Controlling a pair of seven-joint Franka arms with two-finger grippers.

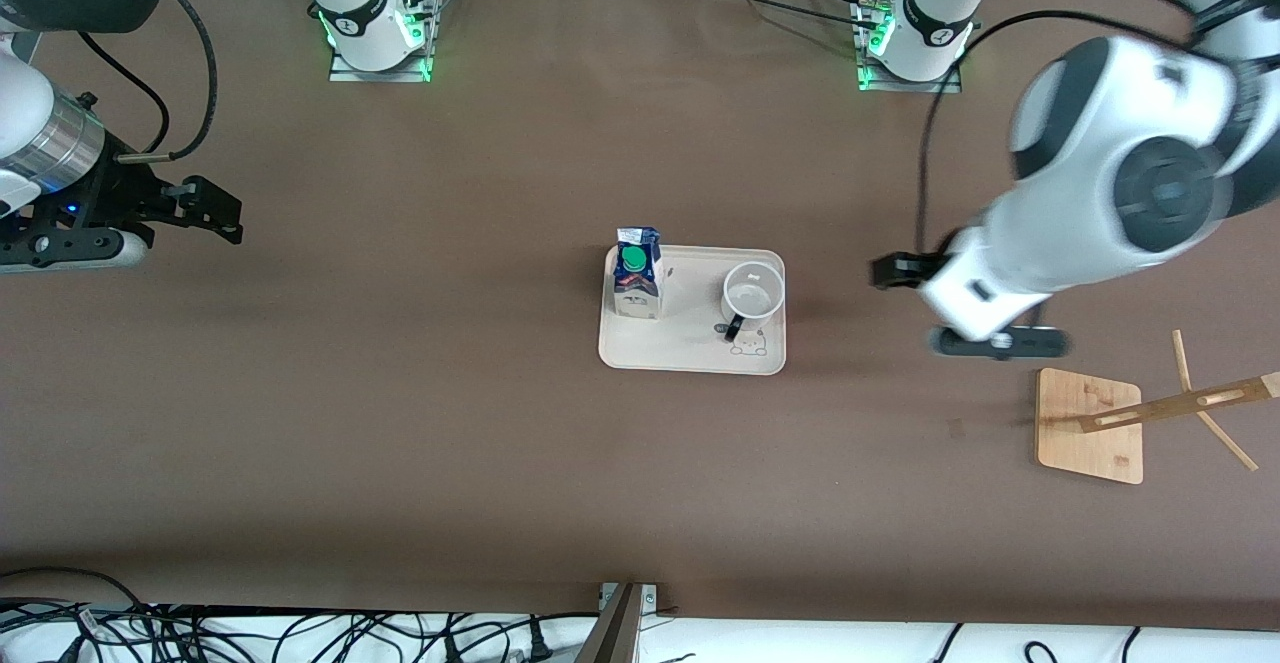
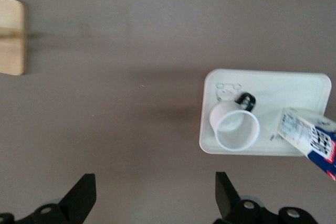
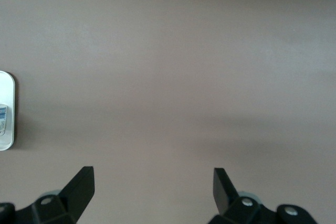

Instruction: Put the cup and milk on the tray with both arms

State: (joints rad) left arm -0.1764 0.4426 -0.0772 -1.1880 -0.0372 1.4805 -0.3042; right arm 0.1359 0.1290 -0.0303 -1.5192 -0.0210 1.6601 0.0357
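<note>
Front view shows the cream tray (image 1: 692, 343) lying flat near the middle of the brown surface (image 1: 420, 423). On it stand both things: the milk (image 1: 638, 273) upright with its green cap showing, at the tray's end toward my right arm, and the cup (image 1: 752, 292) upright and empty at the end toward my left arm, its black handle turned toward the front camera. The two stand apart, not touching.

My left hand (image 1: 905, 271) hangs over bare surface just beside the tray, on my left arm's end, spread wide and holding nothing; its wrist view shows both black fingers (image 2: 81, 196) well apart, with tray, cup and carton past them. My right hand (image 1: 215, 211) is over bare surface well apart from the tray, toward my right arm's end, also spread wide and empty.

A bamboo rack base (image 1: 1088, 425) lies toward my left arm's end, nearer the front camera than the tray.
</note>
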